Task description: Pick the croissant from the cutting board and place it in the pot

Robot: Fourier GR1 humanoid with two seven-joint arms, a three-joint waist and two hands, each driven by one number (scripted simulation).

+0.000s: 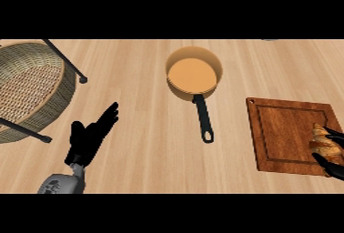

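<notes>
Croissant (322, 144): lies on the board's right part, near the view's right edge, partly hidden by the right hand.
Right hand (332, 164): at the right edge, mostly out of view; its black fingers curl round the croissant from both ends.
Board (285, 136): dark wood, flat on the counter, to the right of the pot.
Pot (193, 73): orange, empty, upper centre; its black handle (203, 119) points toward the lower edge.
Left hand (91, 136): lower left, fingers straight and spread, holding nothing, well apart from the pot.
Basket (30, 88): woven, at the left edge.
Counter (148, 159): light wood.
</notes>
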